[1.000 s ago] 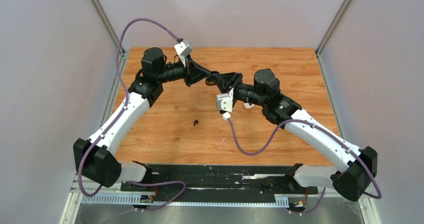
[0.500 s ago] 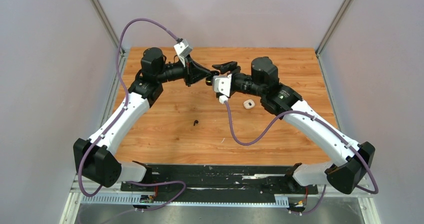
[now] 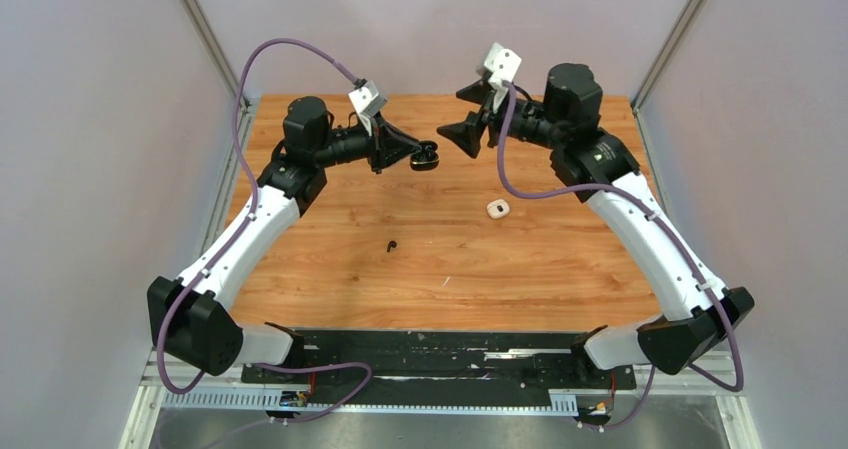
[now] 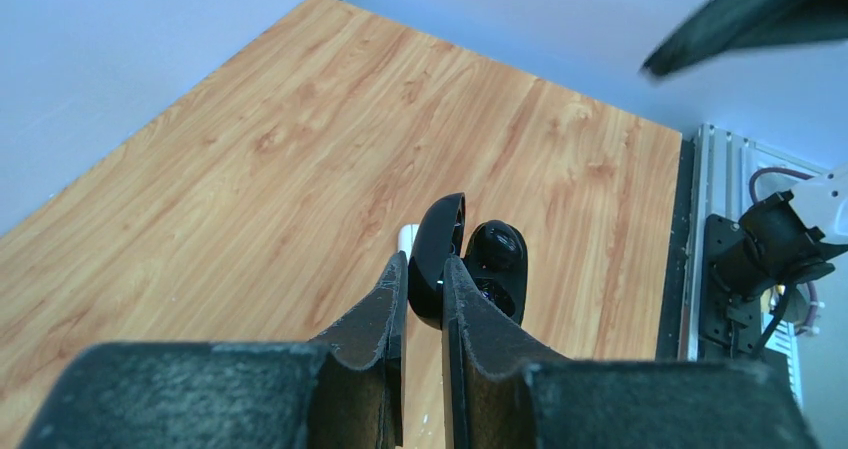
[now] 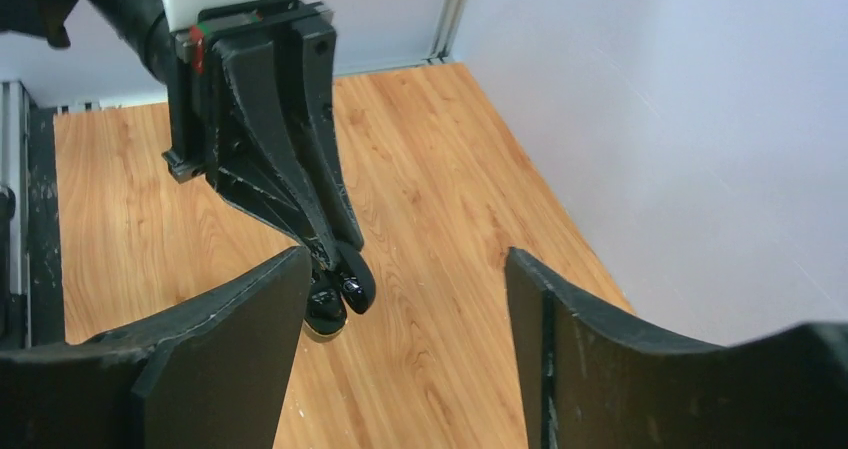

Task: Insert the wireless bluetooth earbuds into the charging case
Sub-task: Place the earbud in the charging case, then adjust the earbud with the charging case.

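Note:
My left gripper [image 3: 412, 153] is shut on the lid of an open black charging case [image 3: 426, 156] and holds it above the far middle of the table. In the left wrist view the fingers [image 4: 390, 299] pinch the lid [image 4: 438, 259], and the case body [image 4: 497, 264] hangs open to the right with dark shiny wells. My right gripper [image 3: 462, 135] is open and empty, raised just right of the case; the right wrist view [image 5: 408, 269] shows the case [image 5: 335, 294] beyond its left finger. One black earbud [image 3: 391, 246] lies on the table. The other earbuds are not clearly visible.
A small white rounded item [image 3: 497, 209] lies on the wooden table [image 3: 560, 269] right of centre; it also shows behind the lid in the left wrist view [image 4: 408, 237]. A tiny white bit [image 3: 447, 281] lies nearer the front. Grey walls stand close on three sides.
My right gripper has drawn back from the case and risen, uncovering the white item. My left gripper and the case have stayed put.

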Controlling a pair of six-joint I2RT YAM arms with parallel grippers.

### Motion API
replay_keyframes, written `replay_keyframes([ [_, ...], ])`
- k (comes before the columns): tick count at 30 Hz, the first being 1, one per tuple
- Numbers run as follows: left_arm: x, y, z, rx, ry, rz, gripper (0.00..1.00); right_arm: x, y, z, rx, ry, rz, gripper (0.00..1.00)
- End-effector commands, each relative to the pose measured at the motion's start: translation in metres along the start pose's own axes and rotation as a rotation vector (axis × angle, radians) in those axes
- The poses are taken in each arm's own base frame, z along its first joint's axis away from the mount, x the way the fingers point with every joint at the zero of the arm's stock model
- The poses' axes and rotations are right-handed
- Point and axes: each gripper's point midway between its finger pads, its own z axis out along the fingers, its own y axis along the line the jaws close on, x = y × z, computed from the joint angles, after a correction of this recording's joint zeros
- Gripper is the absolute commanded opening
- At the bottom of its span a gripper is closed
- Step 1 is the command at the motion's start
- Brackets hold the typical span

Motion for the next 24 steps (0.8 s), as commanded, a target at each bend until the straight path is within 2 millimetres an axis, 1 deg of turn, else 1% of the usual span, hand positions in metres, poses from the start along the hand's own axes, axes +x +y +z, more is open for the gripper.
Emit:
replay_keyframes([
  [1,-0.016,-0.006,-0.007,-0.008,-0.035,0.093,0.00,-0.025,0.008,-0.016,-0.011,-0.067,0.123,0.74],
  [6,-0.017,-0.010,-0.009,0.007,-0.036,0.110,0.00,0.003,0.021,-0.013,-0.096,-0.007,0.132,0.78],
  [10,-0.018,-0.016,-0.012,0.035,-0.039,0.131,0.00,0.026,0.017,-0.003,-0.079,0.050,0.186,0.78],
  [16,-0.020,-0.025,-0.016,0.062,-0.039,0.151,0.00,0.041,0.011,0.003,-0.064,0.084,0.162,0.76],
  [20,-0.022,-0.026,-0.017,0.068,-0.042,0.156,0.00,0.045,0.017,0.005,-0.104,0.092,0.156,0.76],
  [24,-0.024,-0.028,-0.016,0.078,-0.051,0.158,0.00,0.050,0.017,0.006,-0.107,0.105,0.168,0.76],
])
